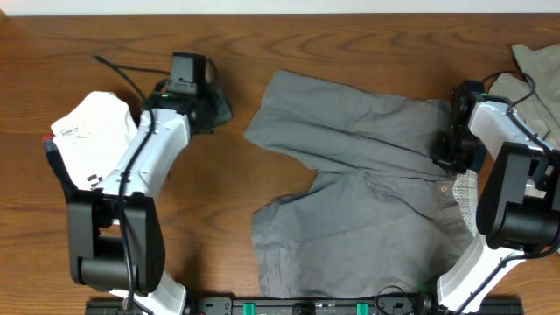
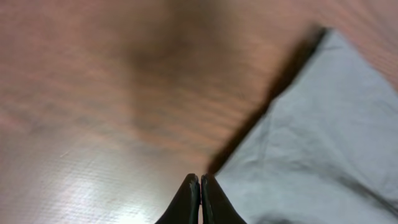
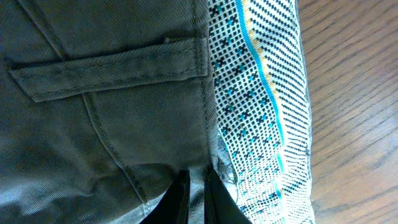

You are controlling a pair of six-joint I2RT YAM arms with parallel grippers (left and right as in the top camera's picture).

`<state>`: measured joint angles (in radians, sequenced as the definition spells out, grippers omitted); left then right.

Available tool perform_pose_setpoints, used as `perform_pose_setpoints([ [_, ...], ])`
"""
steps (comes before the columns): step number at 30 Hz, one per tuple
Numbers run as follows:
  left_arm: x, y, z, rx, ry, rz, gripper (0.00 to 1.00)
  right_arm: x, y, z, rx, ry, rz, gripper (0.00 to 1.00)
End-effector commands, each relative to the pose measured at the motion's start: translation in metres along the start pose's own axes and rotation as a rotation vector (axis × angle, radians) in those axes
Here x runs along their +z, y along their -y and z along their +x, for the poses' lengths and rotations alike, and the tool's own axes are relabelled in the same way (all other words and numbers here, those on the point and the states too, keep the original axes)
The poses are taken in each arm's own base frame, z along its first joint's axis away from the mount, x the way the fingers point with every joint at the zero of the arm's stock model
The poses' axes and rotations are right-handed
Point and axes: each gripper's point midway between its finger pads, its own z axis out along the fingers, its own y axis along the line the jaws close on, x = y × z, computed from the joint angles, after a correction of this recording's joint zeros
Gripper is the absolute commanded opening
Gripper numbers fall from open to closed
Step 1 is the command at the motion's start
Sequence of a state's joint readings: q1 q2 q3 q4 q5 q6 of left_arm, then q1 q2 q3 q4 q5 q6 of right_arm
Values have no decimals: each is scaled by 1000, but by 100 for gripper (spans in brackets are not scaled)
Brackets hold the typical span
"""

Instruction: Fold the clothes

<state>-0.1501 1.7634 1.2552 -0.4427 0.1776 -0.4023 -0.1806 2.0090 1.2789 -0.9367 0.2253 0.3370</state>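
The clothes (image 1: 367, 175) lie on the wooden table (image 1: 262, 26), and I count at least three garments. One is a pair of grey shorts (image 1: 350, 131), spread flat right of centre. Its two legs point away from the waistband, which sits at the right. Another is a crumpled grey-khaki piece (image 1: 538, 66) in the far right corner, well apart from the left arm.

I have two arms in view, one on each side of the shorts. One white bundle (image 1: 92, 122) sits by my left arm.

My right gripper (image 3: 198, 190) is down on the waistband. Its fingers (image 3: 180, 199) are closed to a narrow slit with grey cloth between them. Just beside them I see one pocket flap (image 3: 112, 71) and the waistband's dotted lining (image 3: 255, 99) with its teal stripe.

My left gripper (image 2: 200, 193) has its two fingers pressed together with nothing between them. The tips are just beside the edge of the upper leg, over bare wood.
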Motion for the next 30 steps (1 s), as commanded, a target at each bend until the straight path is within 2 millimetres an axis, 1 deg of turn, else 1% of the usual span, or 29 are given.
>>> perform_pose_setpoints([
  [1, 7, 24, 7, 173, 7, 32, 6, 42, -7, 37, -18, -165, -17, 9],
  [4, 17, 38, 12, 230, 7, 52, 6, 42, -13, 37, -39, -164, -50, 9],
  [9, 45, 48, 24, 274, -14, 64, 7, 43, -21, 28, -37, -131, -88, 9],
  [12, 65, 48, 34, 284, -38, 61, 6, 43, -31, 17, -27, -88, -135, 9],
  [15, 80, 49, 40, 292, -48, 61, 6, 42, -40, 1, -16, -27, -180, 9],
  [17, 88, 49, 40, 294, -43, 66, 6, 41, -47, -12, -9, 24, -212, 8],
  [20, 93, 52, 36, 296, -20, 77, 6, 37, -56, -32, 1, 104, -253, 10],
  [23, 93, 56, 30, 299, 9, 90, 6, 33, -62, -53, 12, 192, -281, 11],
  [26, 93, 58, 27, 300, 23, 96, 6, 25, -71, -73, 9, 278, -328, 12],
  [27, 93, 58, 27, 299, 21, 96, 6, 21, -76, -80, -2, 307, -359, 12],
  [29, 92, 57, 29, 298, 11, 91, 6, 11, -88, -91, -33, 361, -423, 17],
  [30, 91, 55, 32, 297, -1, 85, 6, 6, -94, -97, -54, 389, -453, 22],
])
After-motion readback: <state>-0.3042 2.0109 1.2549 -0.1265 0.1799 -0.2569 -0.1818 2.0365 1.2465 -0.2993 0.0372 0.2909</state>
